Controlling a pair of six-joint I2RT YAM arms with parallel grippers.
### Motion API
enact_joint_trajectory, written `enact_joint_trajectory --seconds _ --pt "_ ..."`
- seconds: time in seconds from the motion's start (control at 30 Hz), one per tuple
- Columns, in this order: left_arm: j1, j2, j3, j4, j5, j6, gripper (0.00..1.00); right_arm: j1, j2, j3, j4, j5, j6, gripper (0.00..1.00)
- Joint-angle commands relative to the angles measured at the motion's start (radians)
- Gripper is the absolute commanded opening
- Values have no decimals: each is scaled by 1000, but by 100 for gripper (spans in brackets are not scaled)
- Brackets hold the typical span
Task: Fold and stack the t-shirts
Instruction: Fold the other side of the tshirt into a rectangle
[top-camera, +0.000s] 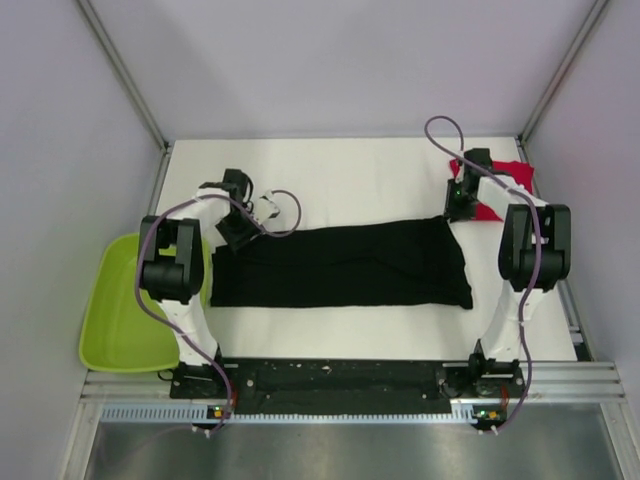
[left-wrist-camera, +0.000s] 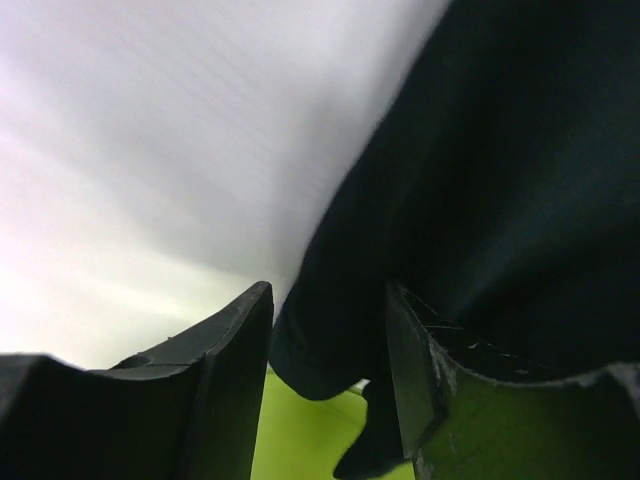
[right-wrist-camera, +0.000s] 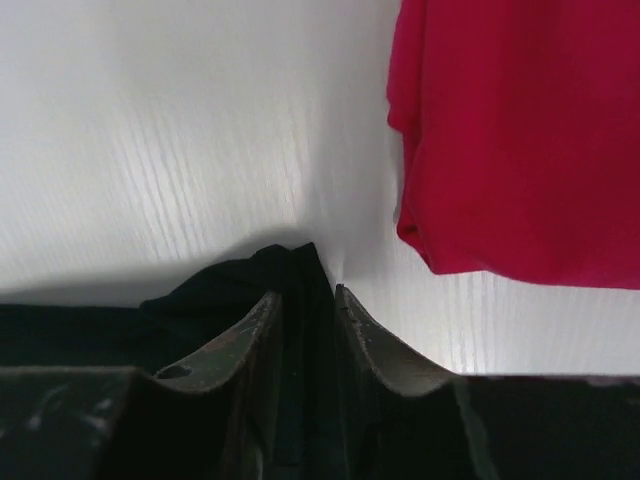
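The black t-shirt (top-camera: 340, 265) lies folded into a long strip across the table. My left gripper (top-camera: 238, 232) is at its far left corner. In the left wrist view the jaws (left-wrist-camera: 328, 300) stand apart, the black cloth (left-wrist-camera: 480, 180) hangs between them, and a gap shows beside the left finger. My right gripper (top-camera: 460, 210) is at the strip's far right corner. In the right wrist view it (right-wrist-camera: 305, 290) is slightly open around a fold of black cloth (right-wrist-camera: 220, 290). The red t-shirt (top-camera: 505, 180) lies folded at the back right, just beyond the right gripper (right-wrist-camera: 520, 130).
A lime-green tray (top-camera: 115, 320) sits off the table's left edge, beside the left arm, and shows below the left fingers (left-wrist-camera: 300, 430). Metal frame posts and grey walls enclose the white table (top-camera: 350, 180).
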Motion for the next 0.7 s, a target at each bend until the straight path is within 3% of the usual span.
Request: enact_joint_trajectory --seconds 0.0,0.13,0.23,0.37,0.43,0.53,0.67 --pt "9 -116 46 -148 163 42 55 -11 -44 90 -7 68 -33 42" --pt "9 -195 138 -309 311 111 58 -9 -218 -3 -53 124 -14 51" --pt "9 -189 179 -328 294 90 56 -9 -378 -132 -82 134 38 53" --pt "0 -132 146 -291 219 58 30 -8 -534 -324 -116 98 105 54" --pt "-5 -104 120 -295 181 56 27 -9 -582 -396 -128 96 130 54" --pt "-5 -95 75 -303 132 47 32 -9 -644 -479 -138 88 165 56" --pt "-3 -184 26 -344 177 79 44 -9 -687 -540 -145 4 188 58"
